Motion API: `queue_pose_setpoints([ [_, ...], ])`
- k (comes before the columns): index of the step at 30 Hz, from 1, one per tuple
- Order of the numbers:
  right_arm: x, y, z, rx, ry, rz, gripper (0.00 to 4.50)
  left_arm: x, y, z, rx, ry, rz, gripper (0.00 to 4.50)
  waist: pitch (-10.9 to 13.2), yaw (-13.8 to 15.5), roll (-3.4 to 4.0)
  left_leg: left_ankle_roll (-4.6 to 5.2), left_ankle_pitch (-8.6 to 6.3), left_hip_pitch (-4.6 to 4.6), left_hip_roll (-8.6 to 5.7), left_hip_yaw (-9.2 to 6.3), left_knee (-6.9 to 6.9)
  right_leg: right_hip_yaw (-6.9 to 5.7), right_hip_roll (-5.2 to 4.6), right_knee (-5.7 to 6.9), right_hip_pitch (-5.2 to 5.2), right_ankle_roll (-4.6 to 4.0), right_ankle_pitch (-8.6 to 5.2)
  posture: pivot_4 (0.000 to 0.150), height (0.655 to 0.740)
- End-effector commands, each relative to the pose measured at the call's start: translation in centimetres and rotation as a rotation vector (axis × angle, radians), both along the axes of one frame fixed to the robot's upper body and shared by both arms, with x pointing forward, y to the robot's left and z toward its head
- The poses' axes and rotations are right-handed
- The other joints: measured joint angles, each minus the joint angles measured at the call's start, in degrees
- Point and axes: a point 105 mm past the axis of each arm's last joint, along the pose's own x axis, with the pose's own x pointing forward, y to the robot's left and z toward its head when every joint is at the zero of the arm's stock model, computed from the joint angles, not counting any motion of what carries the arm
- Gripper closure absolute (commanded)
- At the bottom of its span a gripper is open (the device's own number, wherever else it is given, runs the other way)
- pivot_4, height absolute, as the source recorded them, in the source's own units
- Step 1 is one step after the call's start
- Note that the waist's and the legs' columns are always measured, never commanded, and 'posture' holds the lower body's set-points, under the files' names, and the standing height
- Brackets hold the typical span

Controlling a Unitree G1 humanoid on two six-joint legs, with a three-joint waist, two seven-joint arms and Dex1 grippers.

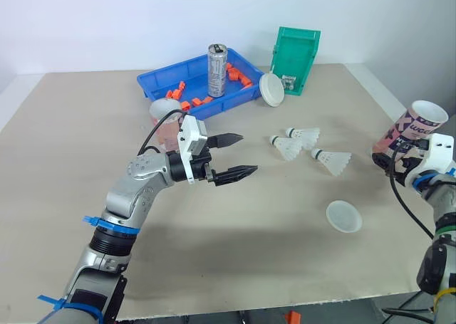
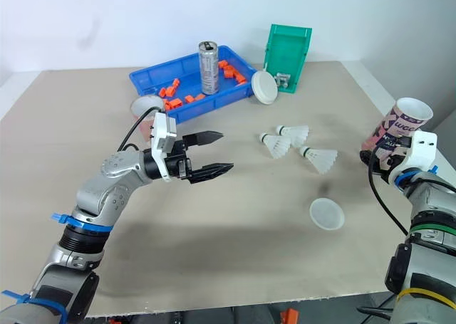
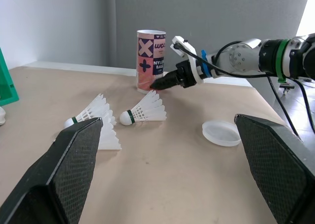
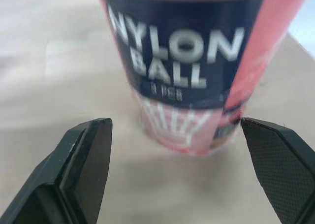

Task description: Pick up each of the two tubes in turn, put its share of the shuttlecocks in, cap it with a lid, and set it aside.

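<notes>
1. The patterned tube (image 1: 420,128) stands upright with its mouth open, close to the right edge of the table (image 1: 64,146); whether anything is inside cannot be told.
2. A second tube (image 1: 164,117) stands by the near side of the blue tray (image 1: 151,82), partly hidden behind the left arm; the tray holds small orange pieces (image 1: 178,90) and an upright can (image 1: 216,70); a green bin (image 1: 296,53) stands on end at the far right of the tray, with a white lid (image 1: 271,90) leaning beside it.
3. The left gripper (image 1: 249,153) hangs over the middle of the table, fingers spread wide and holding nothing.
4. The right gripper (image 4: 174,123) is spread wide at the foot of the patterned tube, which sits ahead between its fingers, ungripped; contact cannot be told.
5. Three shuttlecocks (image 1: 304,134) (image 1: 286,147) (image 1: 333,161) lie loose between the two grippers; another lid (image 1: 343,216) lies flat nearer; bare table stretches across the near left.
</notes>
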Motion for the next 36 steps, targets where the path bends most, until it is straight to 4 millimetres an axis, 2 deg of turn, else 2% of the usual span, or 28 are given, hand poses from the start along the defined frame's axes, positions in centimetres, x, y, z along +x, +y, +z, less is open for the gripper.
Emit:
queue_pose_setpoints([
  [1, -1.3, -1.1, 2.7, -0.067, -0.038, 0.039, 0.04, 0.2, 0.5, -0.2, 0.042, -0.056, 0.042, 0.00, -0.01, 0.04, 0.02, 0.00, 0.00, 0.00, 0.00, 0.00, 0.00, 0.00, 0.00, 0.00, 0.00, 0.10, -0.06, 0.150, 0.7400],
  [5, -3.4, -1.5, 2.1, -0.101, 0.020, 0.107, 0.04, 0.5, 2.0, -1.0, 0.052, -0.034, 0.139, 0.00, -0.01, 0.04, 0.02, 0.00, 0.00, 0.02, 0.00, 0.00, 0.00, 0.01, 0.00, -0.02, 0.02, 0.16, -0.10, 0.150, 0.7400],
  [8, -4.8, 0.3, 3.4, -0.070, -0.008, 0.239, 0.04, 0.2, 3.6, -1.5, 0.039, 0.015, 0.218, 0.00, -0.03, -0.01, 0.06, 0.01, -0.01, 0.04, 0.02, 0.00, -0.01, 0.02, 0.00, -0.01, 0.04, 0.39, -0.23, 0.150, 0.7400],
  [11, -5.9, 4.7, 5.2, -0.087, -0.062, 0.441, 0.04, -0.1, 5.7, -2.3, 0.034, 0.080, 0.332, 0.00, -0.07, -0.40, 0.18, 0.01, -0.01, 0.06, 0.05, 0.01, -0.02, 0.06, 0.03, 0.03, 0.00, 0.38, -0.23, 0.150, 0.7400],
  [13, -6.2, 9.3, 6.1, -0.146, -0.090, 0.618, 0.04, 0.0, 7.8, -2.9, 0.011, 0.128, 0.462, 0.00, -0.07, -0.46, 0.20, 0.01, -0.01, 0.11, 0.06, 0.02, 0.01, 0.07, 0.03, 0.06, 0.04, 0.41, -0.19, 0.150, 0.7400],
  [16, -6.3, 14.9, 6.9, -0.168, -0.130, 0.796, 0.04, 0.2, 10.3, -3.8, -0.014, 0.180, 0.626, 0.00, -0.01, -0.61, 0.09, 0.07, 0.05, 0.39, 0.07, 0.00, 0.10, 0.03, 0.05, 0.06, 0.30, 0.49, -0.07, 0.150, 0.7400],
  [18, -6.5, 17.5, 7.2, -0.167, -0.148, 0.872, 0.04, 0.3, 11.7, -4.2, -0.040, 0.210, 0.712, 0.00, 0.04, -0.54, -0.06, 0.07, 0.06, 0.66, 0.07, 0.01, 0.12, 0.03, 0.05, 0.05, 0.55, 0.49, -0.05, 0.150, 0.7400],
  [22, -6.8, 21.2, 6.4, -0.190, -0.151, 0.976, 0.04, 0.5, 15.1, -5.6, -0.069, 0.243, 0.895, 0.00, 0.06, -0.07, -0.17, -0.09, 0.21, 0.58, 0.02, -0.01, 0.16, 0.09, 0.03, 0.02, 0.56, 0.29, -0.16, 0.150, 0.7400],
  [25, -6.7, 22.3, 5.3, -0.193, -0.157, 0.986, 0.04, 0.3, 16.3, -6.8, -0.053, 0.251, 0.951, 0.00, 0.05, 0.15, -0.18, -0.12, 0.19, 0.44, 0.01, -0.01, 0.13, 0.10, 0.02, -0.03, 0.46, 0.45, -0.10, 0.150, 0.7400],
  [29, -5.8, 22.7, 5.2, -0.132, -0.219, 0.930, 0.04, 1.0, 16.2, -7.0, -0.044, 0.225, 0.931, 0.00, 0.04, 0.42, -0.19, -0.18, 0.14, 0.23, 0.01, -0.07, 0.10, 0.05, 0.02, -0.06, 0.32, 0.50, -0.14, 0.150, 0.7400],
  [36, -7.3, 25.3, 5.4, -0.070, -0.272, 0.998, 0.04, 3.8, 16.0, -7.2, -0.006, 0.164, 0.870, 0.00, 0.04, 0.50, -0.19, -0.18, 0.14, 0.14, -0.01, -0.15, 0.10, 0.01, 0.05, -0.06, 0.25, 0.48, -0.13, 0.150, 0.7400],
])
